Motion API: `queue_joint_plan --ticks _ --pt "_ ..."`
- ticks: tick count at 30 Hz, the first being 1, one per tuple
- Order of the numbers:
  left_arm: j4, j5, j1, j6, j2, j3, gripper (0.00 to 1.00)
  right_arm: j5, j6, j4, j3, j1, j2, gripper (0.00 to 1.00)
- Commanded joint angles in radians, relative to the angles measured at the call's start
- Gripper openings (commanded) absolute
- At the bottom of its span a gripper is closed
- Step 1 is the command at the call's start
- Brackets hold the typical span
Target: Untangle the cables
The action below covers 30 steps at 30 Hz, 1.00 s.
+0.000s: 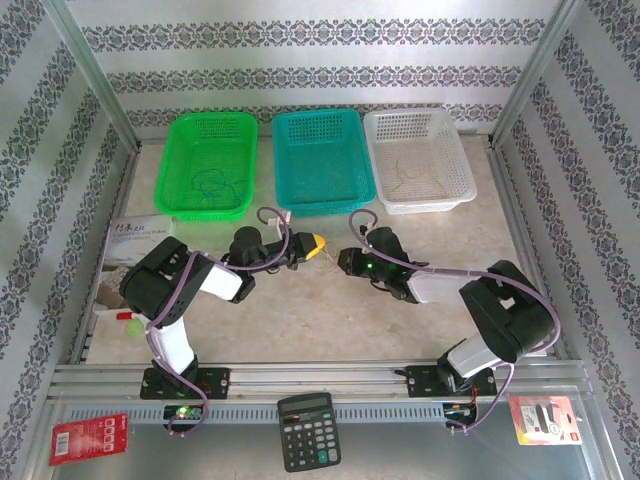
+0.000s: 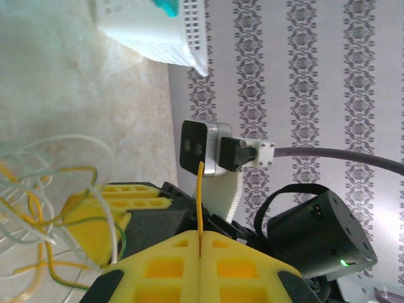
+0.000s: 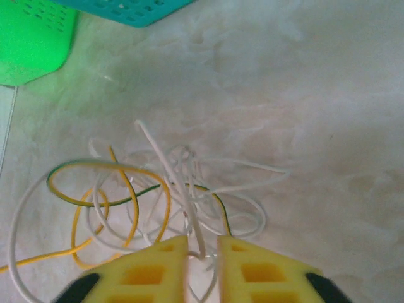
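Note:
The cables (image 3: 183,153) are a loose tangle of thin white, yellow and dark green strands lying on the pale tabletop. My right gripper (image 3: 202,243) stands over the tangle's near edge, its yellow jaws a little apart, with one white strand running loosely through the gap. My left gripper (image 2: 200,235) is shut on a single yellow strand (image 2: 200,196) that sticks straight out from the jaws. In the left wrist view the rest of the cables (image 2: 111,222) hang around the right gripper's fingers (image 2: 88,218). From above, the left gripper (image 1: 316,246) and right gripper (image 1: 345,262) nearly meet at mid-table.
A green basket (image 1: 208,165), a teal basket (image 1: 320,160) and a white basket (image 1: 418,160) line the back; thin strands lie in the green and white ones. A box (image 1: 135,240) sits at the left. A calculator (image 1: 307,430) and two packets rest on the front rail.

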Motion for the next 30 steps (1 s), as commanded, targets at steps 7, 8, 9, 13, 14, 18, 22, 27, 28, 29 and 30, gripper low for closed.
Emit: queue_joint_plan --ticks 7,8,9,13,14,18,22,27,28,29,30 --pt "0.054 -0.003 0.006 0.073 -0.064 -0.01 0.0 -0.048 -0.02 -0.13 -0.008 -0.055 -0.241 0.42" --pt "0.044 -0.005 0.006 0.085 -0.072 -0.01 0.0 -0.048 -0.02 -0.147 -0.002 -0.06 -0.269 0.43" --pt "0.035 -0.008 0.006 0.096 -0.079 -0.01 0.0 -0.048 -0.019 -0.16 0.005 -0.062 -0.289 0.44" --pt "-0.024 -0.019 0.006 0.146 -0.116 -0.009 0.0 -0.071 0.01 -0.17 0.043 -0.07 -0.346 0.53" --pt "-0.038 -0.021 0.006 0.158 -0.126 -0.01 0.0 -0.084 0.018 -0.163 0.058 -0.07 -0.346 0.54" --pt "-0.086 -0.029 0.005 0.201 -0.165 -0.01 0.0 -0.128 0.064 -0.114 0.108 -0.064 -0.314 0.56" --pt "-0.131 -0.034 0.002 0.231 -0.197 -0.008 0.0 -0.151 0.107 -0.055 0.159 -0.05 -0.254 0.57" --pt "-0.162 -0.035 -0.001 0.249 -0.217 -0.007 0.0 -0.151 0.14 -0.005 0.223 -0.022 -0.183 0.56" --pt "-0.162 -0.035 -0.003 0.25 -0.219 -0.006 0.0 -0.151 0.146 0.003 0.232 -0.017 -0.169 0.56" --pt "-0.162 -0.035 -0.003 0.251 -0.22 -0.007 0.0 -0.15 0.152 0.012 0.243 -0.011 -0.154 0.56" --pt "-0.162 -0.037 -0.003 0.252 -0.221 -0.007 0.0 -0.15 0.157 0.02 0.251 -0.007 -0.14 0.56"
